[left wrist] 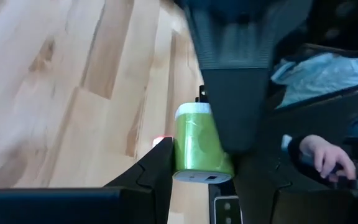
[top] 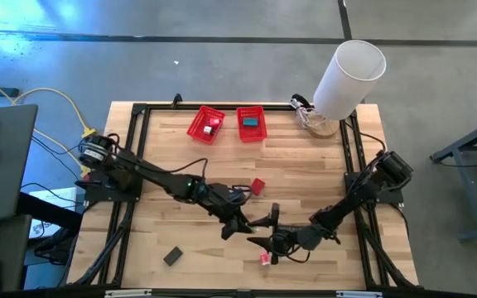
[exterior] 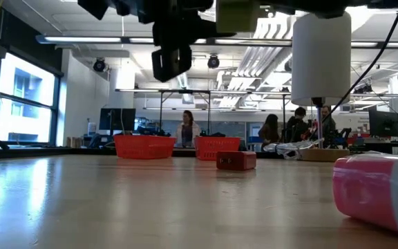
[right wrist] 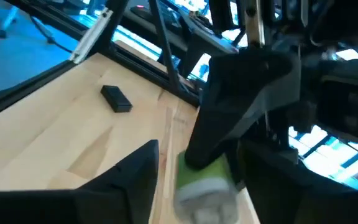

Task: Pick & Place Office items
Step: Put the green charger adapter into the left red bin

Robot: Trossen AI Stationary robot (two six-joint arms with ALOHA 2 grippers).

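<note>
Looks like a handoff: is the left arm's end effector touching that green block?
Touching: the left wrist view shows the left end effector clamping the green block.

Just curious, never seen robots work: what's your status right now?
Left hand shut on green block, above table. Right hand open around same block. Nothing in the way.

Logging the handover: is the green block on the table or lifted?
Lifted. The green block sits between the left tool's fingers above the wood, with the right tool around it.
</note>
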